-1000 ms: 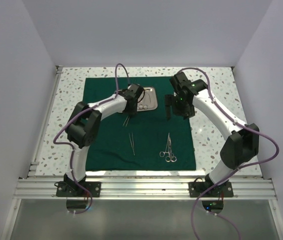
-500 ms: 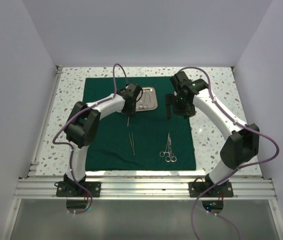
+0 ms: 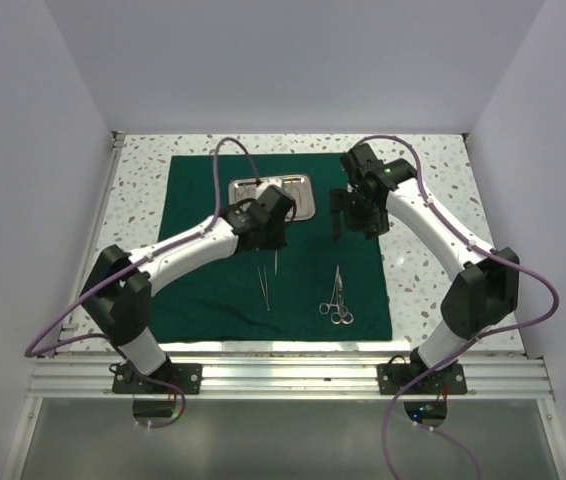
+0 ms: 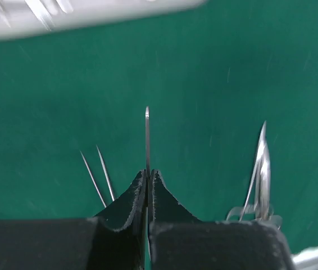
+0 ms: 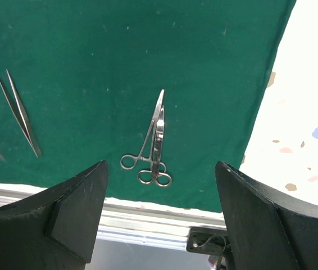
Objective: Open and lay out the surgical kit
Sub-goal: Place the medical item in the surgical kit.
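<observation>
Moved: my left arm has dropped its elbow and stretched out over the cloth; the left pincer has come off the tray toward my base, and more of the tray shows. My right arm sits as it did.
Tabletop: the speckled tabletop shows around the cloth.
Cloth: dark green, spread flat.
Right pincer: the right pincer is wide and holds nothing. It hovers over the cloth's right part, just right of the tray.
Left pincer: pinched tight on the probe.
Tray: shiny steel, at the far middle of the cloth, with thin silver pieces inside.
Scissors: the scissors lie on the near right of the cloth, rings toward me.
Tweezers: the tweezers lie flat, left of the scissors and apart from them.
Probe: slender, its tip pointing toward the tray; I cannot tell whether it touches the cloth.
</observation>
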Available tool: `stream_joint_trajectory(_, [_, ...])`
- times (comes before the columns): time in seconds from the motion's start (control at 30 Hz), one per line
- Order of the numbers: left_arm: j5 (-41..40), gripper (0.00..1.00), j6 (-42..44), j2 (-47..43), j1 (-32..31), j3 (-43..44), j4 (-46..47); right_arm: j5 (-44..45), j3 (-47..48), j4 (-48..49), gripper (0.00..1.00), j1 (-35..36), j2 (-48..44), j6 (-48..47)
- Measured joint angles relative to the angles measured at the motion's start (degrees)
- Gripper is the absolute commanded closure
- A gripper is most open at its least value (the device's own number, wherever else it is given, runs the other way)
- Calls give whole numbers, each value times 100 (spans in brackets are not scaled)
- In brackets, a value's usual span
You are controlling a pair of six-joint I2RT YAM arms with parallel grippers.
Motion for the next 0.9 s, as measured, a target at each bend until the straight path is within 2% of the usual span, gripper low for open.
stream_joint_trajectory(0.13, [188, 100, -531, -39, -501, -831, 55, -96, -188, 39, 20, -2, -111, -2])
stream_joint_trajectory(0.33, [308, 100, -1137, -39, -501, -1869, 87, -146, -514, 59, 20, -2, -411, -2])
stream_joint_trajectory(0.37, [313, 96, -1207, -39, -496, -1934, 131, -149, -557, 59, 20, -2, -463, -2])
stream_joint_trajectory(0.4, [330, 88, -1239, -39, -487, -1941, 184, -151, -597, 59, 20, -2, -518, -2])
stream_joint_trajectory(0.43, [358, 72, -1268, -35, -487, -1941, 243, -149, -640, 63, 20, -2, -570, -4])
stream_joint_trajectory(0.53, [442, 47, -1329, 35, -494, -1926, 400, -146, -769, 61, 20, -4, -737, -2])
stream_joint_trajectory(0.63, [490, 36, -1353, 55, -529, -1856, 496, -138, -876, 55, 20, -11, -894, -4])
stream_joint_trajectory(0.73, [452, 29, -1355, 52, -557, -1742, 345, -127, -918, 59, 19, -15, -979, -13])
stream_joint_trajectory(0.9, [127, 27, -1355, -269, -562, -1292, -339, -94, -957, 63, 19, -22, -1071, -22])
